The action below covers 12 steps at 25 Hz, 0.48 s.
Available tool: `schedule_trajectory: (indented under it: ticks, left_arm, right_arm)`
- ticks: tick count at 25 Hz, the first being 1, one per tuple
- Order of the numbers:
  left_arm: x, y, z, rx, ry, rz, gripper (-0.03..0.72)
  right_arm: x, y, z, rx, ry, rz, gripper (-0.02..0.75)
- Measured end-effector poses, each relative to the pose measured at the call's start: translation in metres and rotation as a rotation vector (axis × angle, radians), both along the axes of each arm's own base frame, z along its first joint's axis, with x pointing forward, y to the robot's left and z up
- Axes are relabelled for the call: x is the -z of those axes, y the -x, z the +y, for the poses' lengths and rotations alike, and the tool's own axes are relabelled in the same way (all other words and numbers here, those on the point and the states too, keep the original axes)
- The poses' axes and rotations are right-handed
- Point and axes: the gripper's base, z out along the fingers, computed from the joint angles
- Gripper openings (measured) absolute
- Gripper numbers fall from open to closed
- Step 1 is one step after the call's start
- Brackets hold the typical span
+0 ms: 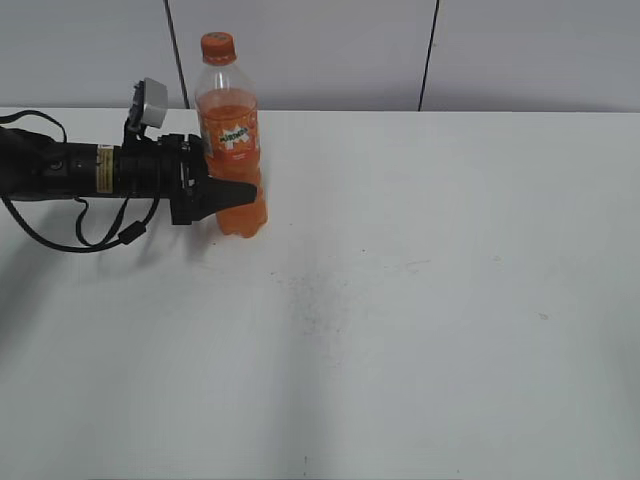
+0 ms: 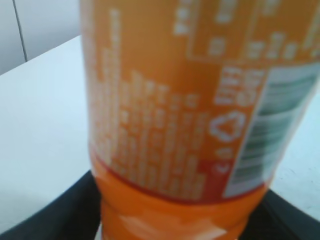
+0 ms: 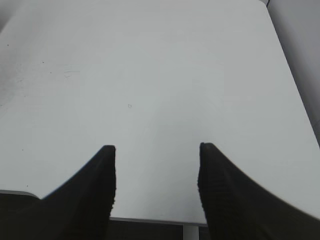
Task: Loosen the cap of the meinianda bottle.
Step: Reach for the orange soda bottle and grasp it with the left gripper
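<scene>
The left claw (image 1: 235, 190) clasped the upright meinianda bottle (image 1: 231, 140) low on its body at the table's (image 1: 420, 300) ten o'clock, bracing it, while the right claw (image 3: 156, 170), open and empty, had yet to reach the cap (image 1: 217, 46).

I am seeing a white table (image 1: 430, 300) lying under faint specks, and grey wall panels (image 1: 300, 50) standing behind it.

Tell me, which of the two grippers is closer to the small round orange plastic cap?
Left. The left gripper grips the clear plastic orange soda bottle low on its body, below the cap. The right gripper hangs open over bare white table, no bottle in its view.
</scene>
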Motion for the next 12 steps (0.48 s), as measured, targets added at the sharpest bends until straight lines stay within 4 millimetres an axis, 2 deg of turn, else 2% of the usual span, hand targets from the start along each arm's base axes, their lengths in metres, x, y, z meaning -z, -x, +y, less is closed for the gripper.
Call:
schedule_trajectory:
  ticks: [5,12]
  left_arm:
    - [-0.0004,-0.0003,0.0013,0.000,0.002,-0.004,0.405]
    - [-0.0010,-0.0011,0.0018,-0.003,0.002,-0.007,0.405]
  right_arm:
    - [0.0000,0.0000,0.0000,0.000,0.000,0.000,0.400]
    - [0.0000,0.0000,0.0000,0.000,0.000,0.000,0.400]
